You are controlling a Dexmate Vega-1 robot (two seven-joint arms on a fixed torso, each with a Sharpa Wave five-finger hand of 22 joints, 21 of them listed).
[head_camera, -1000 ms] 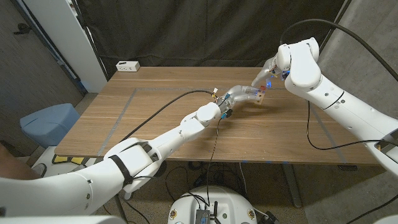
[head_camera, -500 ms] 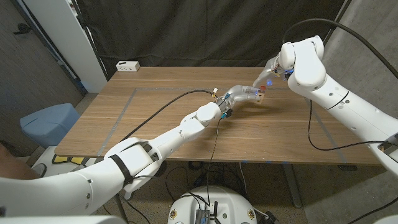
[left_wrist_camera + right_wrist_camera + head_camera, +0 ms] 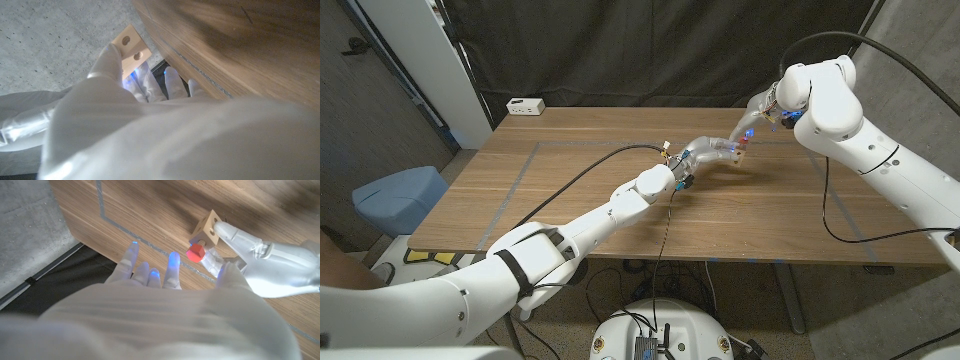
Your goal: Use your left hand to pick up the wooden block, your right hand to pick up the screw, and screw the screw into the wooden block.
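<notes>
Left hand (image 3: 712, 152) held the wooden block (image 3: 740, 153) above the table (image 3: 570, 180), red screw (image 3: 196, 253) seated in it; right hand (image 3: 757, 113), fingers spread and empty, had opened wider beside it, suggesting completed screwing.

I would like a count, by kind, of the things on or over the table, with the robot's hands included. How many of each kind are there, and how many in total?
Wooden block: 1
Red-headed screw: 1
White box at the table's far corner: 1
Robot hands: 2, the left hand and the right hand
Total: 5
</notes>
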